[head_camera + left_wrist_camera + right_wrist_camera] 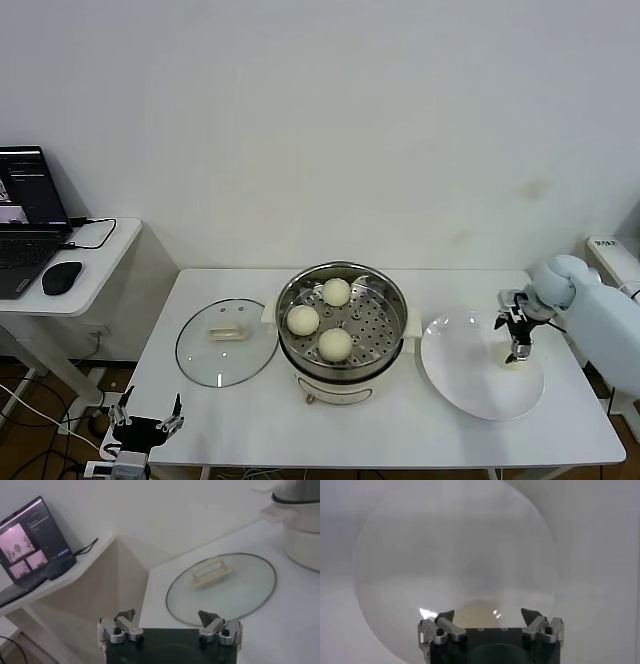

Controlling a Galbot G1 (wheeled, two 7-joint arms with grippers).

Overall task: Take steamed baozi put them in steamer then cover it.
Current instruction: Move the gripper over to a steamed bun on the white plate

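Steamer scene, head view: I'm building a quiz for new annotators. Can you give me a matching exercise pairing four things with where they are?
Things:
1. glass lid
2. right gripper
3. three baozi
4. left gripper

Places:
A. inside the steamer, on its perforated tray
B. flat on the table, on the steamer's left
C. low at the table's near left corner, open
D. over the white plate, open, above the last baozi

Pairs: 1-B, 2-D, 3-A, 4-C
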